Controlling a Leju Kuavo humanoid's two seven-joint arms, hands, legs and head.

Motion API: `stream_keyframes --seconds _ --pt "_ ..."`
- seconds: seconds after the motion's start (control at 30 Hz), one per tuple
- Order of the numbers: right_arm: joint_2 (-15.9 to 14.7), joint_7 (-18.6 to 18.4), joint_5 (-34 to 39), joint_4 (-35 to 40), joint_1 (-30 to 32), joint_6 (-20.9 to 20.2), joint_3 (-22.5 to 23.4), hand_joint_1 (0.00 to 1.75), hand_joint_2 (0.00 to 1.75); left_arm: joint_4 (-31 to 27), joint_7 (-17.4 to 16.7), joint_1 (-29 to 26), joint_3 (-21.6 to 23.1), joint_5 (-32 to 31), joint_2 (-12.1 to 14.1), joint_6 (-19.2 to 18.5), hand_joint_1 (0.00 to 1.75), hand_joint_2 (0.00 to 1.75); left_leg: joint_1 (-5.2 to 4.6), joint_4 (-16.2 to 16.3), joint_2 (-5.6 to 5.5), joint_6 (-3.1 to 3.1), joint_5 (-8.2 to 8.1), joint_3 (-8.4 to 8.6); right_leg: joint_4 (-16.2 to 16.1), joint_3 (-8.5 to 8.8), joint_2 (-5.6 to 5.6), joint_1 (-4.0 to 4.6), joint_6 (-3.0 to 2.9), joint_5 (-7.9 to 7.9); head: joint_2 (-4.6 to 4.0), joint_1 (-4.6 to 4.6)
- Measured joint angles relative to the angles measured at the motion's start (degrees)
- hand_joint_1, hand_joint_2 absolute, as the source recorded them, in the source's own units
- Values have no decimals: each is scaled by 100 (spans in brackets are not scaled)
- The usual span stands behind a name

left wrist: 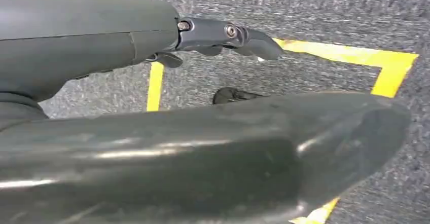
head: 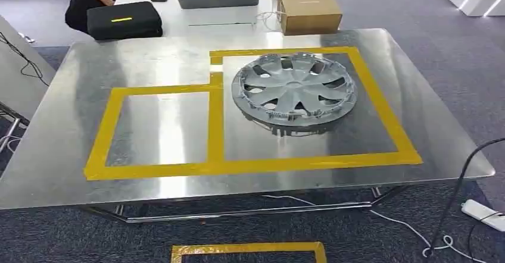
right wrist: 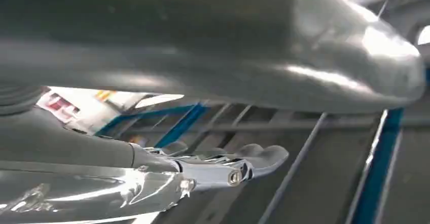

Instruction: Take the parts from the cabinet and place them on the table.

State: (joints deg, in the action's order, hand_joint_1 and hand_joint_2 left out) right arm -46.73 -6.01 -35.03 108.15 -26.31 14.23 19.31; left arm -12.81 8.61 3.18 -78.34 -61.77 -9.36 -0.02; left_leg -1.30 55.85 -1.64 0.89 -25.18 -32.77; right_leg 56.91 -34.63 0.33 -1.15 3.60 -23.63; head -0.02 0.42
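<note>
You've got one part down: the hubcap [head: 296, 89] lies flat, face down, on the bench [head: 71, 156], inside the larger taped box [head: 381, 120] on the side toward the cardboard box [head: 308, 10]. The smaller taped box [head: 158, 129], next to the hubcap on the side away from the white power strip [head: 481, 212], has nothing in it, so I'd judge that's where the next part goes.

The left robot hand [left wrist: 218, 107] hangs low over the carpet [left wrist: 324, 11], above a yellow taped square on the floor [left wrist: 355, 57]. Its thumb and fingers are apart and nothing is between them. The right robot hand [right wrist: 213, 97] is also empty, fingers stretched out and apart from the thumb; behind it you see blue-edged metal framing [right wrist: 375, 183], likely the cabinet, though that's blurry and I can't make out any parts in it.

Key relation: the hubcap is round, so no long axis to align. It sits forward and a bit toward the robot's right, so the right arm is nearer to it. My guess is this part is finished and the next move is a turn toward the cabinet. Which arm is nearer the next part can't be told.
</note>
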Motion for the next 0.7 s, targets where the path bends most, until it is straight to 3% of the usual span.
stream_keyframes --seconds 0.07,0.27,0.33,0.37,0.43,0.47,0.53,0.6,0.7 --pt "-209 19 11 202 280 -20 492 0 0 0 0 23 0 0 -4 0 0 0 0 0 24 -2 -9 10 0 0 29 0 2 -1 2 -6" --pt "-546 -116 -46 516 917 29 1090 0 0 0 20 74 0 0 -28 2 0 0 1 1 35 -5 -19 43 -9 -2 40 2 7 -5 0 -7" --pt "-568 103 379 732 1645 -171 1716 0 0 0 63 67 -2 6 -41 42 0 0 4 0 25 13 -35 73 -16 16 20 8 12 -35 0 2" --pt "-453 384 721 862 1930 -430 2252 0 0 0 109 58 -9 26 -50 55 0 0 3 0 19 12 -36 74 -16 33 11 7 13 -39 0 -9" --pt "90 1172 1203 1118 2246 -1111 3585 0 0 0 254 47 -74 131 -78 55 0 0 17 0 -14 11 -35 65 -16 75 -23 18 7 -44 2 -4" --pt "446 1393 1358 1246 2405 -1048 4229 0 0 0 324 39 -107 166 -90 52 0 0 21 0 -20 11 -36 74 -19 85 -35 26 -1 -51 2 -4" --pt "1278 1612 1780 1474 2895 -265 5176 0 0 2 391 35 -133 181 -126 42 0 0 39 -1 -36 -2 -57 84 -24 111 -50 44 -5 -76 2 -2" --pt "2245 1856 2020 1626 3185 322 5737 0 0 2 376 29 -142 173 -146 52 0 0 44 -1 -27 -19 -84 105 -25 120 -32 48 -18 -87 2 0" --pt "3440 1923 1872 1652 3352 370 6273 0 0 2 271 49 -144 127 -173 103 0 0 49 -5 15 -31 -119 134 -24 134 21 52 -30 -101 0 -4"
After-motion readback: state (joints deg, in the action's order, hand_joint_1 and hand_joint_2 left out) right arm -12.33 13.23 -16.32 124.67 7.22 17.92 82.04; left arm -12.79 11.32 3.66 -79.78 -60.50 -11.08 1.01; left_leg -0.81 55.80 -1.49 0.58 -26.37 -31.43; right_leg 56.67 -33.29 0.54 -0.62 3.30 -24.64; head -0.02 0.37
